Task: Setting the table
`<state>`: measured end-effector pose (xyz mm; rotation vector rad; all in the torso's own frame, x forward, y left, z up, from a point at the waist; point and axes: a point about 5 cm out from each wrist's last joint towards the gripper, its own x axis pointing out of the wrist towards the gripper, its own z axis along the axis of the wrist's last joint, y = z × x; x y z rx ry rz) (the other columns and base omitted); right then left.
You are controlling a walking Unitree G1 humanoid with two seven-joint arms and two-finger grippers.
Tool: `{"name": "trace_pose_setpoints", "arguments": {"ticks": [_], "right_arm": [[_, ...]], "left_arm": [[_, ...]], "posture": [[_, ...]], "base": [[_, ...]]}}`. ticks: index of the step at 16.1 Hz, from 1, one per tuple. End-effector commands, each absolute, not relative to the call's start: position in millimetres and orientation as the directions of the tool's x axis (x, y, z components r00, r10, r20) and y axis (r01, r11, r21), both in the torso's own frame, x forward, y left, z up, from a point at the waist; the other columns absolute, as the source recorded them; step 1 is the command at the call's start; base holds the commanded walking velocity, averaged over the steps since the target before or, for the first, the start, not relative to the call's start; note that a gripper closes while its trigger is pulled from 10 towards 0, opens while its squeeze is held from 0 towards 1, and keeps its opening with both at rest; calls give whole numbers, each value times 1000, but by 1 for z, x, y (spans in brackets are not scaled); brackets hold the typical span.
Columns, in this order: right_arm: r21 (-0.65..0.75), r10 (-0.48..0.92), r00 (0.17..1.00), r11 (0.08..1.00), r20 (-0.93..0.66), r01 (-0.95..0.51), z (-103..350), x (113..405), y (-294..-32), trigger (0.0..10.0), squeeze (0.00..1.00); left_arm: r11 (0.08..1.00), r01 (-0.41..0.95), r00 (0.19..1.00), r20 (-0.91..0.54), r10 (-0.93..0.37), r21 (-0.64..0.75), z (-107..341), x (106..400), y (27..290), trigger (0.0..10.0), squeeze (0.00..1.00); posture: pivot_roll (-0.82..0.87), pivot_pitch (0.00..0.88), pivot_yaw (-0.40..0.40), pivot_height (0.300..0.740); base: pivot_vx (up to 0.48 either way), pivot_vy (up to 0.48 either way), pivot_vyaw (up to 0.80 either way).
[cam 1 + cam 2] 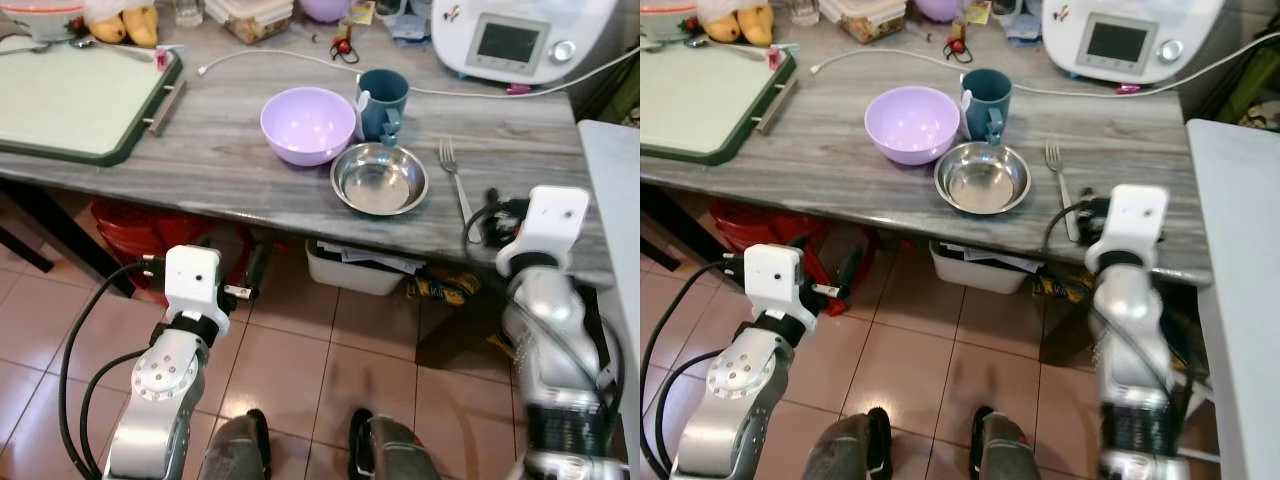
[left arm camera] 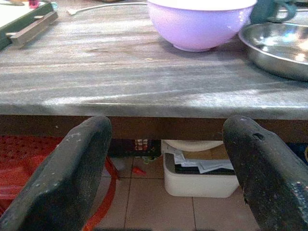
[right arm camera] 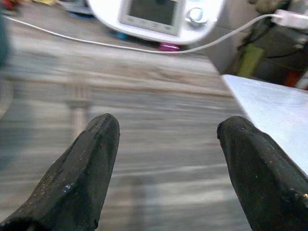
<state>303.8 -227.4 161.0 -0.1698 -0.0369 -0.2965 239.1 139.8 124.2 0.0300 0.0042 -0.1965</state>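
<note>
On the grey wooden table (image 1: 220, 160) stand a lilac bowl (image 1: 308, 124), a teal mug (image 1: 382, 102) just behind it to the right, and a shallow steel bowl (image 1: 379, 178) in front of the mug. A fork (image 1: 454, 180) lies to the right of the steel bowl, tines away from me. My left gripper (image 2: 168, 130) is open and empty, held slightly above table-top height in front of the table's front edge, facing the lilac bowl (image 2: 199, 24). My right gripper (image 3: 167, 126) is open and empty, low over the table's front right corner with the blurred fork (image 3: 77, 113) ahead of its left finger.
A green-rimmed tray (image 1: 70, 100) fills the table's left end, with bananas (image 1: 125, 25) behind it. A white appliance (image 1: 510, 40) and its cable (image 1: 270, 55) lie at the back. A white counter (image 1: 615, 220) borders the right. Under the table are a red basket (image 1: 140, 230) and white bin (image 1: 360, 270).
</note>
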Motion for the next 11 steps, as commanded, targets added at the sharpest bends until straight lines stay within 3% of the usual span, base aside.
{"name": "trace_pose_setpoints", "arguments": {"ticks": [1, 11], "right_arm": [[-205, -335, 942, 920, 32, 334, 160, 309, -240, 10000, 0], [-270, -240, 948, 946, -211, 179, 136, 347, -228, 10000, 0]], "left_arm": [[981, 190, 982, -25, -189, 36, 122, 234, 141, 10000, 0], [979, 194, 980, -67, -189, 65, 123, 223, 149, 10000, 0]], "posture": [[29, 169, -1, 740], [80, 236, 13, 740]], "base": [[0, 0, 0], [0, 0, 0]]}}
